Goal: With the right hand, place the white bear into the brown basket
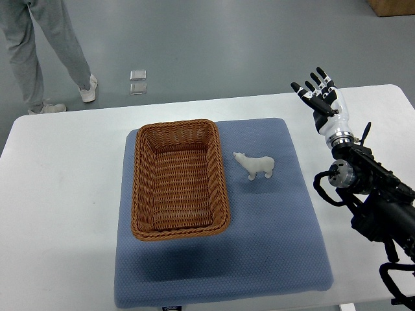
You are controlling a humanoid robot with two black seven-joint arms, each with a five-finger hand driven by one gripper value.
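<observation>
One white bear (255,165) stands on the blue mat (259,253) just right of the brown basket (180,179), apart from it, while the right hand (319,95) hovers over the desk (58,214) with fingers spread, holding nothing.

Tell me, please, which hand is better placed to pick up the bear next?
The right. The right hand is open above the table's far right side, with the bear standing on the blue mat between it and the basket. No left arm is in view.
</observation>
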